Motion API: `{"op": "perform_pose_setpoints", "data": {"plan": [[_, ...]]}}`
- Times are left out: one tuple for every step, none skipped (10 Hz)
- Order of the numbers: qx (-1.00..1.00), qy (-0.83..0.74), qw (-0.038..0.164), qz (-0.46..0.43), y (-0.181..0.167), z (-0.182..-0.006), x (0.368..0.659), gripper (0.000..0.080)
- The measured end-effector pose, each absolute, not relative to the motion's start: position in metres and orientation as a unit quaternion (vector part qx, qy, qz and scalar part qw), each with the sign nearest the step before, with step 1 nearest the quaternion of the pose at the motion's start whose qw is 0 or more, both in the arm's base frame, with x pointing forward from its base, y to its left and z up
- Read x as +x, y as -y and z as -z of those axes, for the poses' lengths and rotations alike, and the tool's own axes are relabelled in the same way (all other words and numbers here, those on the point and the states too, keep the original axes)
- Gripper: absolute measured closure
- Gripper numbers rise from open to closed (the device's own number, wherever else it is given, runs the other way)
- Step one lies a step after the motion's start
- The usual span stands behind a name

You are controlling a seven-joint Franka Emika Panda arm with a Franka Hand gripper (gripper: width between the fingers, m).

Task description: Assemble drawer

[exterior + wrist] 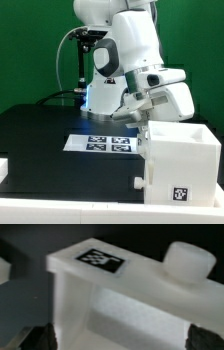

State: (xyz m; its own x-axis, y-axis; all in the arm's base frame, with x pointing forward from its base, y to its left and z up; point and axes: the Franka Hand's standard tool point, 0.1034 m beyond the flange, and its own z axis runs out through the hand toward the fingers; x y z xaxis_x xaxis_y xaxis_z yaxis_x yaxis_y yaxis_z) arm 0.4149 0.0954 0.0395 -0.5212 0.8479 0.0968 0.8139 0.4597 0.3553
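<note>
The drawer (120, 303) fills the wrist view: a white box part with a black-and-white tag (100, 259) and a round white knob (188, 260) on its narrow face. My gripper (120, 339) is open wide, one dark fingertip (40, 339) on each side of the drawer's body; I cannot tell whether the pads touch it. In the exterior view the gripper (137, 118) hangs at the upper left corner of the large white cube housing (182, 160), which stands at the exterior view's right with a tag low on its front. There the drawer does not stand out from the housing.
The marker board (108, 143) lies flat on the black table (50, 140) just left of the housing. A small white part (3, 168) shows at the exterior view's left edge. The table's white front edge runs along the bottom.
</note>
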Motion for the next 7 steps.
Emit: {"op": "perform_pose_setpoints", "data": {"plan": [[0.494, -0.85, 0.051, -0.174, -0.094, -0.046, 0.417, 0.0151], [0.52, -0.837, 0.053, -0.163, -0.091, -0.054, 0.418, 0.0151], [0.544, -0.824, 0.058, -0.15, -0.089, -0.065, 0.42, 0.0151], [0.565, -0.811, 0.064, -0.137, -0.087, -0.075, 0.42, 0.0151], [0.583, -0.8, 0.072, -0.119, -0.086, -0.087, 0.42, 0.0151], [0.598, -0.792, 0.082, -0.092, -0.083, -0.099, 0.418, 0.0151], [0.621, -0.777, 0.088, -0.058, -0.079, -0.107, 0.414, 0.0151]]}}
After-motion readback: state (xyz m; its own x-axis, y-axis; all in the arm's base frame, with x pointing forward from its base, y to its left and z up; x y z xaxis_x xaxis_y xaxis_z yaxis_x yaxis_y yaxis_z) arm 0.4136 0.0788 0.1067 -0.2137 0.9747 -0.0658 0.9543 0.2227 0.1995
